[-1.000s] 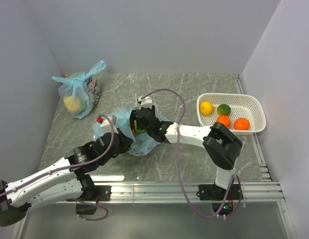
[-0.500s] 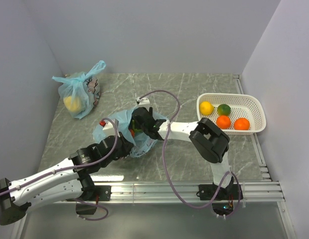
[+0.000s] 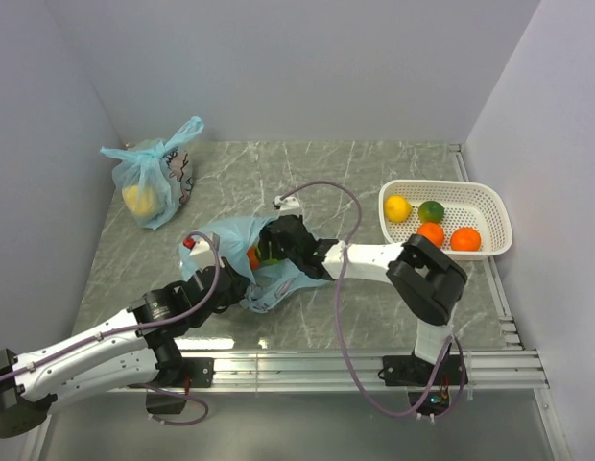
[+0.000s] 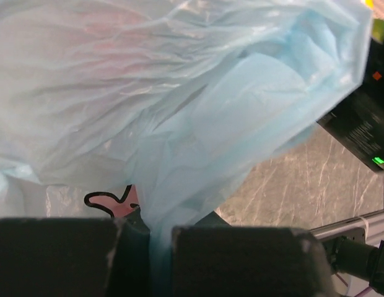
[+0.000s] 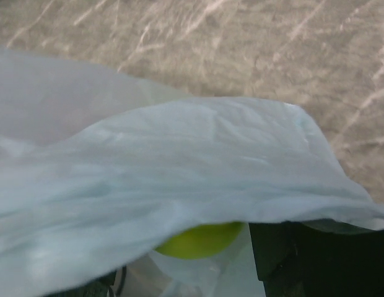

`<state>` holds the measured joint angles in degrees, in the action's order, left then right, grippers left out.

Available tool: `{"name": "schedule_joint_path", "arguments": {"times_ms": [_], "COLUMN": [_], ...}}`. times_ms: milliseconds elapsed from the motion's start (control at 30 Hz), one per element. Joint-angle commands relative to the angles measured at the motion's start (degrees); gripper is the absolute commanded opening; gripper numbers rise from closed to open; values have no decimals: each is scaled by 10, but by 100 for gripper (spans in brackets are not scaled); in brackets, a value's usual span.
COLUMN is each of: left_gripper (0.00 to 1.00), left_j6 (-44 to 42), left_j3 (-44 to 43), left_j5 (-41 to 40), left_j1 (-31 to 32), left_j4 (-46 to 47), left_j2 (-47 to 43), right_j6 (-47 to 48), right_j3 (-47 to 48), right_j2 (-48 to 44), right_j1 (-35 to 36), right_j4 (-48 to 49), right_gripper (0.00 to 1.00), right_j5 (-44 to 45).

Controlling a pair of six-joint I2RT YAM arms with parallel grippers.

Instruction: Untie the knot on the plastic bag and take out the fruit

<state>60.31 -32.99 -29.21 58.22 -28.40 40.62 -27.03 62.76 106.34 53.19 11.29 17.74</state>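
Note:
The light-blue plastic bag (image 3: 221,240) lies open at the table's middle; no knot shows on it. My left gripper (image 3: 230,286) is shut on a fold of its film (image 4: 179,154), which runs down between the pads (image 4: 241,260). My right gripper (image 3: 271,252) reaches into the bag's mouth, beside an orange-red fruit (image 3: 252,257). In the right wrist view a green fruit (image 5: 201,238) sits between my fingers (image 5: 303,260), half covered by film (image 5: 179,167). A yellow fruit (image 3: 397,208), a green one (image 3: 431,211) and two orange ones (image 3: 431,233) lie in the white basket (image 3: 494,206).
A second knotted blue bag (image 3: 154,182) with a yellow lump stands at the back left near the wall. The basket sits at the right edge against the rail. Grey walls close in left, back and right.
My right arm pushed deeper into the bag, then drew back a little to the right. The bag has stretched out towards the front right; the left gripper keeps its hold.

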Motion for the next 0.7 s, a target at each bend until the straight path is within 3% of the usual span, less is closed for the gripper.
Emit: {"name": "schedule_joint_path", "arguments": {"times_ms": [0, 500, 567, 667], "left_gripper": [1, 0, 0, 1], "left_j6": [11, -5, -5, -1], "left_j3": [5, -8, -5, -2], "left_j5": [-37, -73, -70, -66], "left_j1": [3, 3, 3, 3], "left_j4": [-11, -14, -12, -13], "left_j2": [-13, 21, 23, 22], "right_j6": [24, 111, 116, 123], "right_j3": [-32, -132, -136, -142], "right_j2": [-67, -312, -336, -383], "right_j1": [-4, -10, -17, -47], "right_j4": [12, 36, 30, -5], "right_gripper": [0, 0, 0, 0], "right_j5": [-31, -243, -230, -121]}}
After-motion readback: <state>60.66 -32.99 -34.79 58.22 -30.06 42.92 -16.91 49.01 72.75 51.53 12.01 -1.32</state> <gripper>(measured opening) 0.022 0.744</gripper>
